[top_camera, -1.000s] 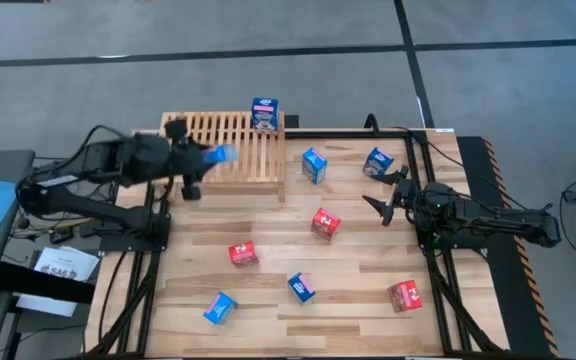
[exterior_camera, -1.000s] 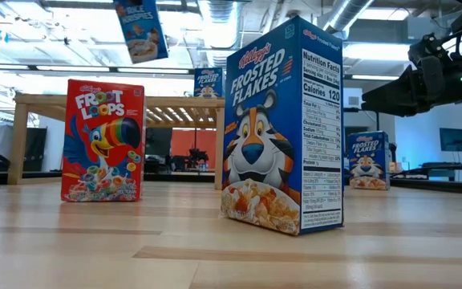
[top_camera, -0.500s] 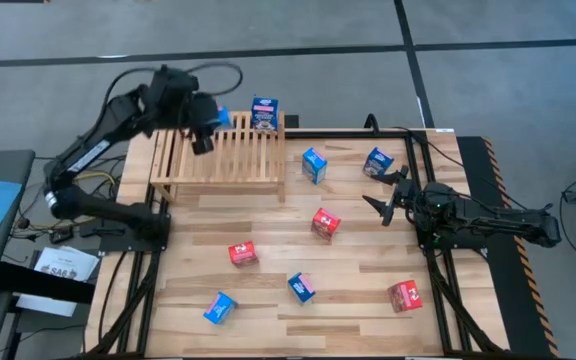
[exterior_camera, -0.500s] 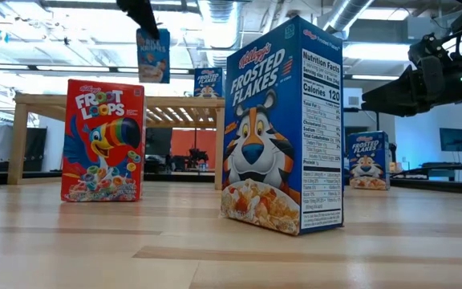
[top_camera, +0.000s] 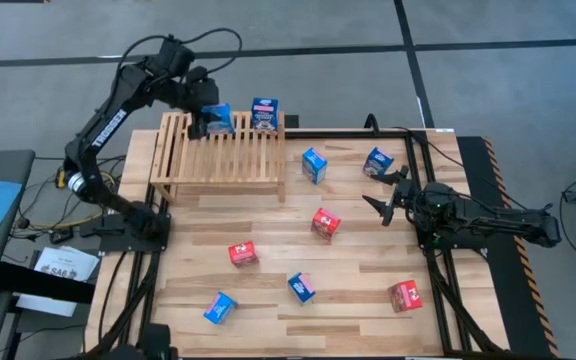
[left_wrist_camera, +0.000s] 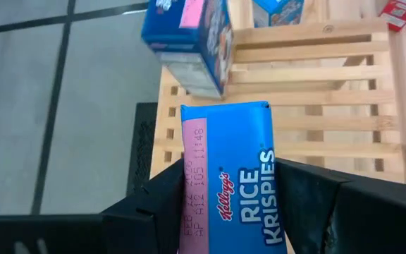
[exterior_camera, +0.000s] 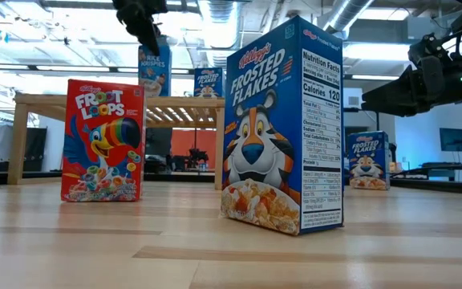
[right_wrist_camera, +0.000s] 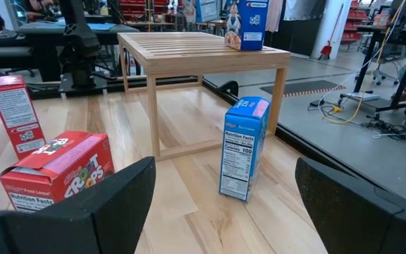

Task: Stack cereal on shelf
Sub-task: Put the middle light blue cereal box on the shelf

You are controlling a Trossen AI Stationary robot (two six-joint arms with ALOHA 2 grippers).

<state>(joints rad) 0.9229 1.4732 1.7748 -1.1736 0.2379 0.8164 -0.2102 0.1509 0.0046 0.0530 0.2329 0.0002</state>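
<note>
My left gripper (top_camera: 211, 120) is shut on a blue Rice Krispies cereal box (left_wrist_camera: 228, 183) over the far part of the slatted wooden shelf (top_camera: 223, 155). In the low view the box (exterior_camera: 154, 71) hangs with its bottom at shelf-top height; whether it touches the slats, I cannot tell. Another blue box (top_camera: 264, 113) stands upright on the shelf's far right corner. Several blue and red boxes stand on the table, among them a red one (top_camera: 326, 224) and a blue one (top_camera: 314, 165). My right gripper (top_camera: 383, 205) waits open at the table's right side. My left gripper pinches the Rice Krispies box between its two fingers (left_wrist_camera: 162, 204), one on each of two opposite faces, with the narrow printed side (left_wrist_camera: 249, 212) turned toward the wrist. The fingers come slanting down from above onto the box's upper part (exterior_camera: 149, 50). The box hangs upright below them.
On the table stand a blue box (top_camera: 377, 161), a red box (top_camera: 243, 254), a blue box (top_camera: 301, 287), a blue box (top_camera: 220, 307) and a red box (top_camera: 404, 296). Close to the low camera stand a Frosted Flakes box (exterior_camera: 283, 128) and a Froot Loops box (exterior_camera: 103, 140).
My left gripper has swung from beside the shelf's left end toward the table's far edge and a little right, over the shelf's far side, carrying the blue box. The box, tilted before, now hangs upright near the box standing on the shelf.
</note>
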